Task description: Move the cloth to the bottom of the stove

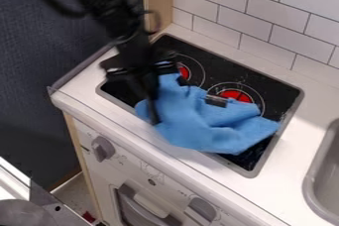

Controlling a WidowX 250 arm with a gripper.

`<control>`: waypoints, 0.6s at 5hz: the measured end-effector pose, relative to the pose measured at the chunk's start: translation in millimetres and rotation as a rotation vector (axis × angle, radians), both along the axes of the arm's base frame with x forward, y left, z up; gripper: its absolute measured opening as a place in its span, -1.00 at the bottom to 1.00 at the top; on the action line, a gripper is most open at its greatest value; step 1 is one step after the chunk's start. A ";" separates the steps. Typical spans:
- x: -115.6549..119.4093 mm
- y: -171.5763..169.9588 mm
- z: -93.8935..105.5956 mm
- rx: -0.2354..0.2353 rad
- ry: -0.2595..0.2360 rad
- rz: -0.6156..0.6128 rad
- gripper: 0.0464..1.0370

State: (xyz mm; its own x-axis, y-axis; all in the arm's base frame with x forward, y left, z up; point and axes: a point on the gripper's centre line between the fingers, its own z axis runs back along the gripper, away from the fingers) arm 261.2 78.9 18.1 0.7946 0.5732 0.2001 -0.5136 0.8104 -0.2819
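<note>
The blue cloth [205,126] lies crumpled across the stove [268,88]'s front edge, partly on the white tabletop [76,88]. The black pincer [155,106] is at its left side — how far open, or whether it grips the cloth, I cannot tell — and the sink [323,180] sits right of the stove.

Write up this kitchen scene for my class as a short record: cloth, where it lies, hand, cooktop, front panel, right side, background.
cloth: blue, crumpled, with raised folds
where it lies: across the black cooktop, spilling over its front rim onto the white countertop
hand: black, over the left part of the cloth
cooktop: two red-centred burners show, the right one partly covered by cloth
front panel: grey knobs, one at left
right side: grey sink basin
background: white wall tiles
</note>
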 end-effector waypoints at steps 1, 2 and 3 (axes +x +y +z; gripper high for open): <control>-20.2 -2.3 -12.1 0.013 -0.073 0.182 -0.99; -37.4 -8.2 -9.8 0.032 -0.109 0.288 -0.95; -42.7 -12.2 -9.2 0.024 -0.101 0.274 -0.66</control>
